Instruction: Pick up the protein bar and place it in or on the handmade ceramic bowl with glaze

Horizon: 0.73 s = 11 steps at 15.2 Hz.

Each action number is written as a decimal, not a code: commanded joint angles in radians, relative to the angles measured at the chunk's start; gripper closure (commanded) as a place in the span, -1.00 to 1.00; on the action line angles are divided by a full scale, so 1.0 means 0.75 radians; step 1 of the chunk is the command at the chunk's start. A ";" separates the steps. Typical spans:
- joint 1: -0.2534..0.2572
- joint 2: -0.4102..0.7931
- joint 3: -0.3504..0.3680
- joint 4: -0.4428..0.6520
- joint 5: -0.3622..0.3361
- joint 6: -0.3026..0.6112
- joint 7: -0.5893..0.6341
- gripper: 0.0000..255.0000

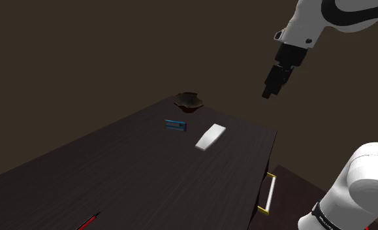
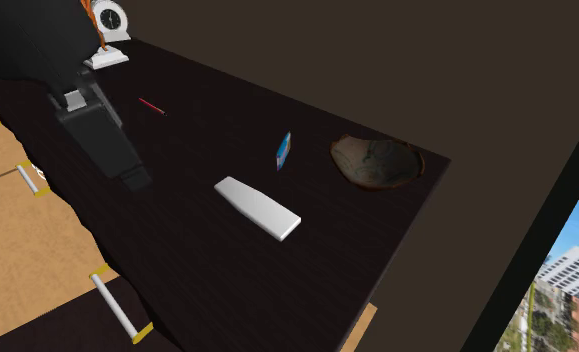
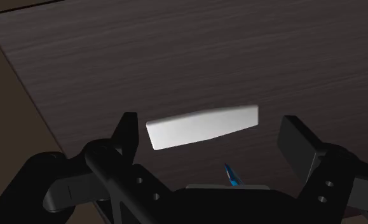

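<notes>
A plain white flat bar [image 1: 210, 136] [image 2: 258, 207] [image 3: 201, 126] lies on the dark wooden table [image 1: 115, 176] near its edge. The brown glazed bowl [image 1: 189, 100] [image 2: 377, 162] with an uneven rim stands at the table's far corner, past the bar. My gripper [image 1: 267, 93] [image 2: 135, 180] [image 3: 211, 127] hangs open high above the table edge, holding nothing. In the wrist view the white bar lies far below, between the two spread fingers [image 3: 128, 130].
A thin blue item [image 1: 174, 125] [image 2: 283, 150] [image 3: 232, 174], which I take for the protein bar, lies between the white bar and the bowl. A red pen [image 1: 86, 224] [image 2: 152, 105] and a white clock [image 2: 109, 20] are at the table's other end. Drawer handles [image 1: 267, 193] [image 2: 117, 308] line the table's front.
</notes>
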State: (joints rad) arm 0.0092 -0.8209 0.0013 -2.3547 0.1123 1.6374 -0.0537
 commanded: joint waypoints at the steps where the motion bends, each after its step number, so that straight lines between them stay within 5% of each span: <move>1: 0.000 0.000 0.000 0.000 0.000 0.000 0.000 -1.00; 11: 0.084 0.519 0.051 0.181 -0.048 0.269 -0.180 -1.00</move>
State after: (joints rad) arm 0.0669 -0.4663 0.0359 -2.2277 0.0817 1.8179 -0.1735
